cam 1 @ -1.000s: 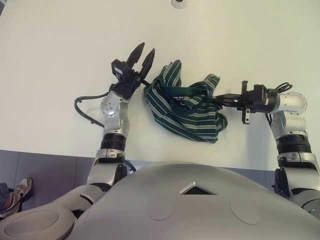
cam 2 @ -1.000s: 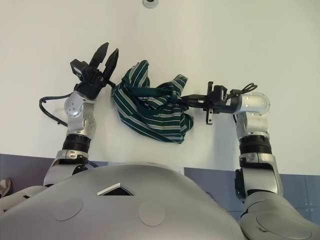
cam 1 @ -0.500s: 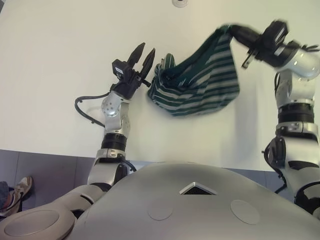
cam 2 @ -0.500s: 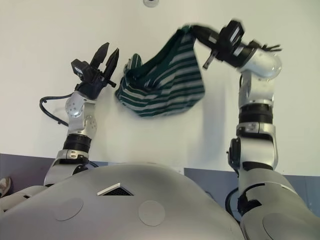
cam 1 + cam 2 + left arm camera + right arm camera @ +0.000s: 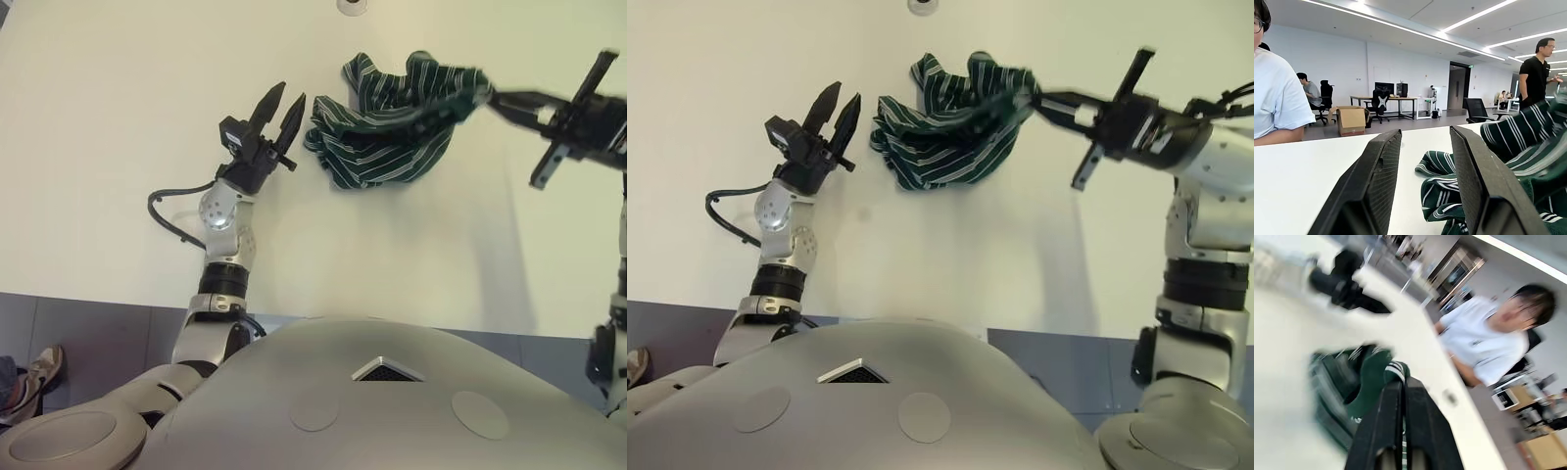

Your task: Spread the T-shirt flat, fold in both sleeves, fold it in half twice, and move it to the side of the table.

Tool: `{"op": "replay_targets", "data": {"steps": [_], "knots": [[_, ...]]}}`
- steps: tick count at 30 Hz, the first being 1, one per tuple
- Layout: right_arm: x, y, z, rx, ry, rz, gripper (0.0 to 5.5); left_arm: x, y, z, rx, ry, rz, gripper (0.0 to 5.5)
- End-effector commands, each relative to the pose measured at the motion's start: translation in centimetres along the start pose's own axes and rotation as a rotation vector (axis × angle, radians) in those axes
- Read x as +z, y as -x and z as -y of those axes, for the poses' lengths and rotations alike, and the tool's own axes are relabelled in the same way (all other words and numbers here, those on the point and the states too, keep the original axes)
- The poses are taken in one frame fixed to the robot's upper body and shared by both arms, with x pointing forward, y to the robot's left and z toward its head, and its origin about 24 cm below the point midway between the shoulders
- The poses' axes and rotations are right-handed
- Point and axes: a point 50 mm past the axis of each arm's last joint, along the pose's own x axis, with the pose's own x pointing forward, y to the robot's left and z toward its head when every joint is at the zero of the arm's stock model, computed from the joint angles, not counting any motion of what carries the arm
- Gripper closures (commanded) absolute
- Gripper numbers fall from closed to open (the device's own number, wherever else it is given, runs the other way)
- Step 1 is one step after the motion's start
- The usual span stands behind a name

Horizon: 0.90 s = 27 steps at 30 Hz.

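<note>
The right tool (image 5: 493,96) is seen closed on one edge of the T-shirt (image 5: 387,137). Its two fingers (image 5: 1393,416) are pressed together on the green striped cloth, as is shown in the right wrist view. That edge is held raised above the table (image 5: 118,108), on the right of the garment. The rest of the T-shirt is bunched and crumpled on the white surface, toward the far side of the table and near its middle.

The left tool (image 5: 289,95) is held open and nothing is gripped by it. Its fingers (image 5: 1376,186) are spread apart and pointed away from the robot, just beside the left edge of the T-shirt. Whether the cloth is touched by them cannot be told.

A small round fitting (image 5: 350,5) is set in the table beyond the garment.
</note>
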Motion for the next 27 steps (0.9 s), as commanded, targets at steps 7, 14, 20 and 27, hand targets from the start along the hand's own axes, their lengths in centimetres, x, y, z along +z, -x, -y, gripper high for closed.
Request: {"op": "replay_targets", "data": {"steps": [7, 14, 20, 27], "knots": [[-5.3, 2.7, -2.4, -0.036, -0.043, -0.296, 5.47, 0.2, 0.6, -0.6, -0.013, -0.057, -0.023, 3.69], [-5.3, 0.6, -1.5, -0.086, -0.033, -0.211, 5.47, 2.3, 1.8, -1.0, -0.212, -0.64, -0.097, 3.69], [-5.5, 0.0, -1.9, -0.081, -0.036, -0.193, 5.47, 4.3, 2.5, -2.2, -0.404, -0.961, -0.175, 3.69], [-5.6, -0.6, -2.1, -0.075, -0.045, -0.176, 5.47, 4.2, 2.1, -3.4, -0.583, -1.133, -0.297, 3.69]]}}
